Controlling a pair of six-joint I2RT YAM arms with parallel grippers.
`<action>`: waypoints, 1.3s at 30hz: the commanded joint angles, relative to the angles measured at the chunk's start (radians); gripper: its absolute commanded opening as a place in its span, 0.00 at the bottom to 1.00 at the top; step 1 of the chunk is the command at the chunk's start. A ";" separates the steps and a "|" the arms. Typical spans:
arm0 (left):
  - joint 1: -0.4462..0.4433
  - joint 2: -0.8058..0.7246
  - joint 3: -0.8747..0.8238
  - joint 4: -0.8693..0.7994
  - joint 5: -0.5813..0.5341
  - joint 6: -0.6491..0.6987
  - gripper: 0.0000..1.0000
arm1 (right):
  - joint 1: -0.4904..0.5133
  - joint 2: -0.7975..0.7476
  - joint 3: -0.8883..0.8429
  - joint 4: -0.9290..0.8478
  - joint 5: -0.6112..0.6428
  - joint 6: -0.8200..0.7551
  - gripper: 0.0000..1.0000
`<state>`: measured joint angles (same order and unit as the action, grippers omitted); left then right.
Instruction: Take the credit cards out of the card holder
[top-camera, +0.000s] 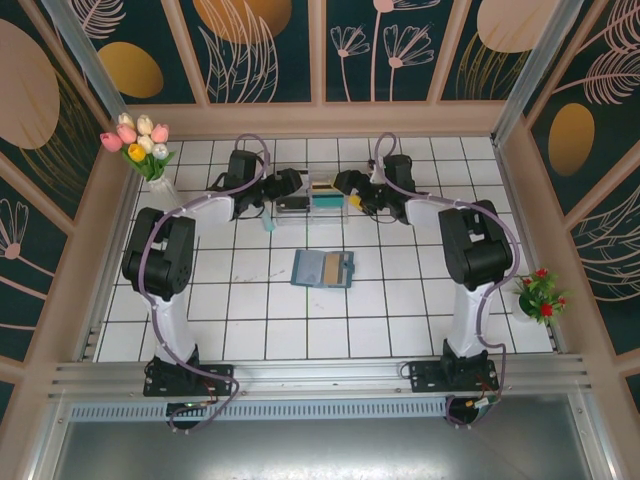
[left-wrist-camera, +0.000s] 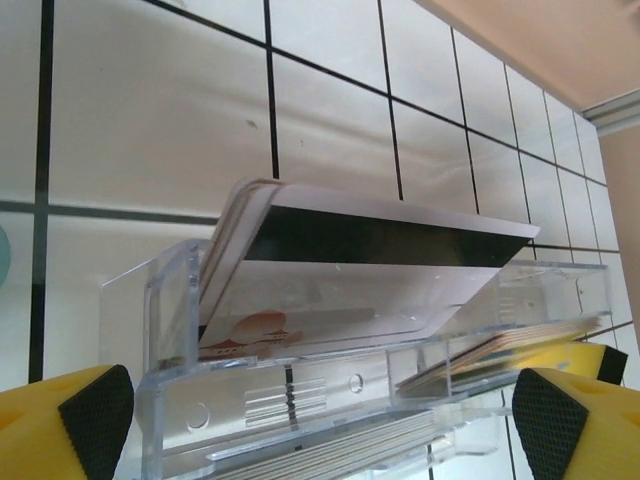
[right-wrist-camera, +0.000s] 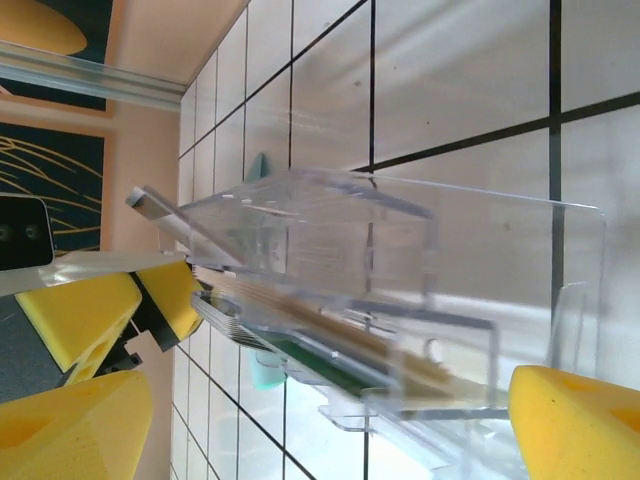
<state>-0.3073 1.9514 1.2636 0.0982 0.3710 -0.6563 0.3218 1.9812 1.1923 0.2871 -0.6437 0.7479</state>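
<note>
Table (top-camera: 230, 330): clear box (left-wrist-camera: 170, 300) holds credit cards (left-wrist-camera: 380, 240); card holder (top-camera: 323, 268) open, contents unclear; left pincer (top-camera: 297, 190), right pincer (top-camera: 345, 190) apart.

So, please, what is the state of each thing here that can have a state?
dark-teal folding card holder: open, lying flat.
clear plastic two-compartment box: standing, holds cards.
white plastic card with black stripe: tilted, leaning inside the box.
left tool: open, at the box.
right tool: open, at the box.
</note>
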 joint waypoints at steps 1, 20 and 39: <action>-0.027 -0.065 0.002 -0.081 -0.073 0.035 0.99 | -0.001 -0.098 -0.014 -0.074 0.086 -0.038 0.92; -0.116 -0.513 -0.393 -0.189 -0.192 -0.103 0.73 | 0.260 -0.577 -0.243 -0.453 0.241 0.052 0.78; -0.222 -0.468 -0.604 0.003 0.023 -0.291 0.27 | 0.384 -0.277 -0.223 -0.503 0.315 0.063 0.31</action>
<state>-0.5190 1.4544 0.6727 0.0277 0.3161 -0.9195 0.7021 1.6844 0.9615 -0.2008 -0.3443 0.8230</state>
